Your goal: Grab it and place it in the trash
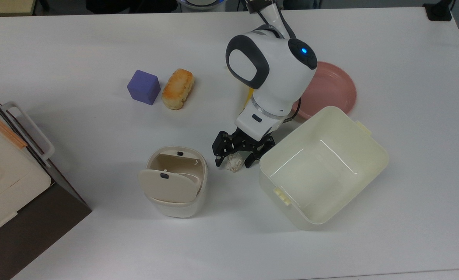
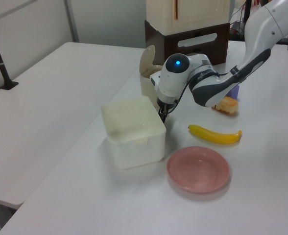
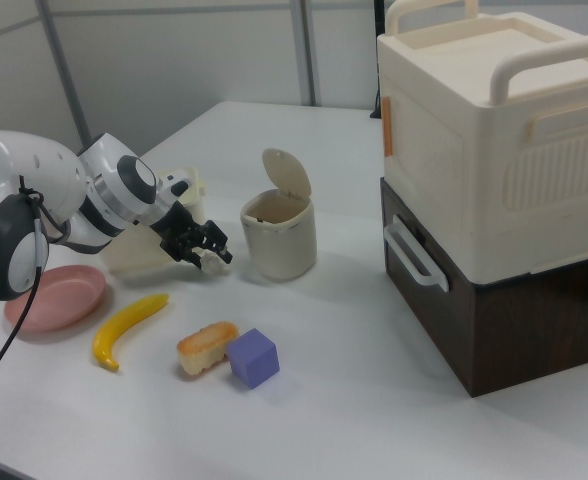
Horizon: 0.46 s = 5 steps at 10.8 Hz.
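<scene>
Small whitish crumpled paper wad point(image 1: 234, 161): on white desk point(image 1: 77, 46), between the black two-finger jaws point(image 1: 233, 156), which stand apart straddling it, poised to close. Cream swing-lid plastic bin point(image 1: 174, 181): just beside jaws, lid tipped open for drop.

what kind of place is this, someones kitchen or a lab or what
Most likely a robotics lab or test room, not a kitchen. A robot arm works on plain white tables pushed together, with props laid out: a purple cube, a bread roll and a small bin.
</scene>
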Each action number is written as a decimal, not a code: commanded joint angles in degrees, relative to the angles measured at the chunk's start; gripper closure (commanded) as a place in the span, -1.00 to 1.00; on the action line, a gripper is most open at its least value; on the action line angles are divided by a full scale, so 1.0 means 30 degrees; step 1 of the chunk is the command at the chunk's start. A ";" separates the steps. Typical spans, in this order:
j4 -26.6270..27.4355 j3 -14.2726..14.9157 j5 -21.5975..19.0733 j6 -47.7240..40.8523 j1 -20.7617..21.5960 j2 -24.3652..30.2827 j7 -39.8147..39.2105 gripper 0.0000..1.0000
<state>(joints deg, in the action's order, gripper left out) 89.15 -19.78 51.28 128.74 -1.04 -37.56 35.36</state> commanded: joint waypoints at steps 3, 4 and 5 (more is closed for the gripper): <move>0.1161 0.0089 0.0340 -0.0550 0.0435 0.0771 0.0724 1.00; 0.1132 0.0089 0.0282 -0.0550 0.0406 0.0800 0.0753 1.00; 0.1074 0.0089 0.0165 -0.0550 0.0319 0.1119 0.0812 1.00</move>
<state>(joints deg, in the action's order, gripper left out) 90.08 -19.84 51.31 128.56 -0.38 -37.22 35.37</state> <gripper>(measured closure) 0.674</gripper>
